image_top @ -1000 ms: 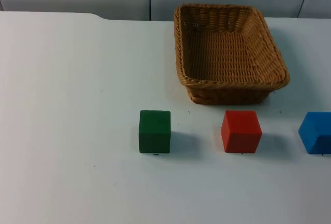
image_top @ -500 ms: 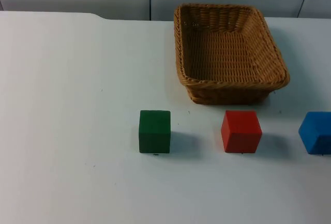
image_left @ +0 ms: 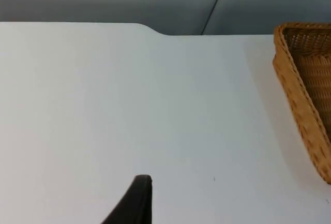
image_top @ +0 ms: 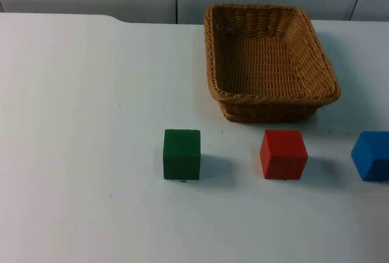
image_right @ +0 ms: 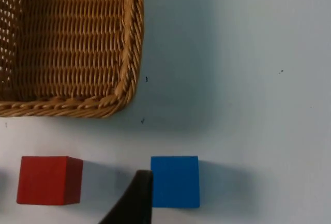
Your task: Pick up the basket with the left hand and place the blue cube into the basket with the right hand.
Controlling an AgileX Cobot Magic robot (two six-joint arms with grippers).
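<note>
Nothing was done yet: basket (image_top: 270, 62) sat on the table (image_top: 91, 123), empty; blue cube (image_right: 175, 181) untouched. Both claws' states: cannot tell.

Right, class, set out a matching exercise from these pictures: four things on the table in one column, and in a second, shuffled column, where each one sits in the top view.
Things:
1. basket
2. green cube
3. red cube
4. blue cube

Places:
A. middle of the row of three cubes
B. cut by the picture's right edge
C. behind the cubes, near the grey wall
D. left end of the row of cubes

Pairs: 1-C, 2-D, 3-A, 4-B
</note>
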